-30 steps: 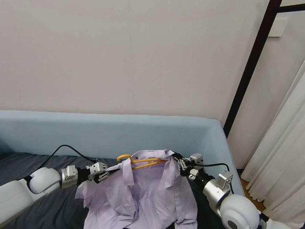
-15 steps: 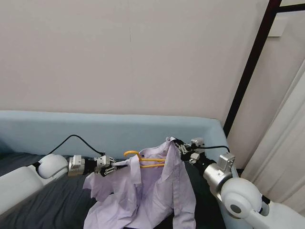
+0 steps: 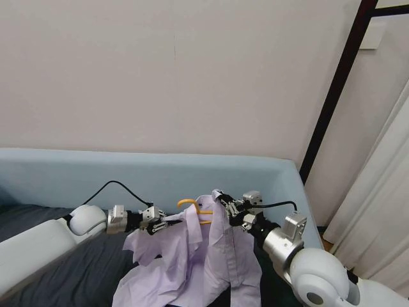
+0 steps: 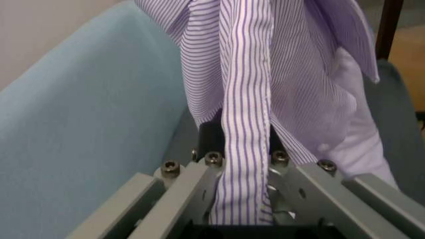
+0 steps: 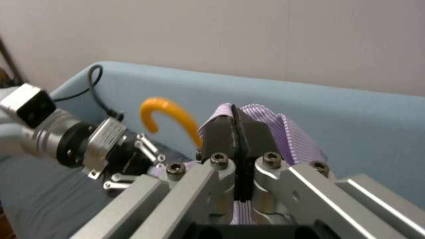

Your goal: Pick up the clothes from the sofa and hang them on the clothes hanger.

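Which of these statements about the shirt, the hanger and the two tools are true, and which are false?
1. The left tool is shut on the shirt. True.
2. The right tool is open and holds nothing. False: it is shut on a fold of the shirt, beside the hanger.
3. The hook of the yellow-orange hanger stands out above the shirt. True.
4. The shirt lies flat on the seat. False: both tools hold its upper part up, and the rest hangs down.
5. The sofa back is red. False: it is light blue.
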Motion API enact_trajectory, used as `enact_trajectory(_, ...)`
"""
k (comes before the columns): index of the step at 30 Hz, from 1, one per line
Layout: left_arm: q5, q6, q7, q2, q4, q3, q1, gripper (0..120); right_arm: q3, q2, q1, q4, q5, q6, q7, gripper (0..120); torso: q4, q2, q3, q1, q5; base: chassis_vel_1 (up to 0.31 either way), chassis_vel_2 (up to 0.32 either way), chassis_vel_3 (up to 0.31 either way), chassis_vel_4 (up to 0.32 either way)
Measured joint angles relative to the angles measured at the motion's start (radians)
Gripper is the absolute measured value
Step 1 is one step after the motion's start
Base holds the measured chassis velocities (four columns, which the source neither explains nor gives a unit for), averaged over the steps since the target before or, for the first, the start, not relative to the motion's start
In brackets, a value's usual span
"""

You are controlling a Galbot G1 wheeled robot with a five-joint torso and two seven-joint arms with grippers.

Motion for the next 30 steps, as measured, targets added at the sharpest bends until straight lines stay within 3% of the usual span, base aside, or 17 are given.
enact_trajectory(6,-0.133,0.006,0.061,-0.038,0.058,0.105,-0.125,1,-0.002,-0.007,-0.061,0.051,-0.069,0.012,-0.035,0,0.0002,0.000,0.000,0.000,0.0001,0.000,0.000,0.000,0.000)
enact_trajectory(13,-0.201,0.033,0.172,-0.090,0.129,0.196,-0.287,1,0.004,-0.031,-0.150,0.105,-0.161,0.025,-0.072,0,0.0000,0.000,0.000,0.000,0.0001,0.000,0.000,0.000,0.000)
enact_trajectory(19,-0.255,0.044,0.210,-0.134,0.160,0.248,-0.376,1,0.035,-0.034,-0.231,0.098,-0.251,0.043,-0.105,0,-0.0003,0.000,0.000,0.000,0.0001,0.000,0.000,0.000,0.000)
enact_trajectory(27,-0.289,0.052,0.232,-0.130,0.162,0.271,-0.433,1,0.071,-0.040,-0.269,0.082,-0.310,0.053,-0.120,0,0.0003,0.000,0.000,0.000,-0.0001,0.000,0.000,0.000,0.000)
enact_trajectory(30,-0.299,0.052,0.233,-0.123,0.153,0.273,-0.446,1,0.106,-0.040,-0.289,0.065,-0.340,0.052,-0.120,10,0.0003,0.000,0.000,0.000,-0.0001,0.000,0.000,0.000,0.000)
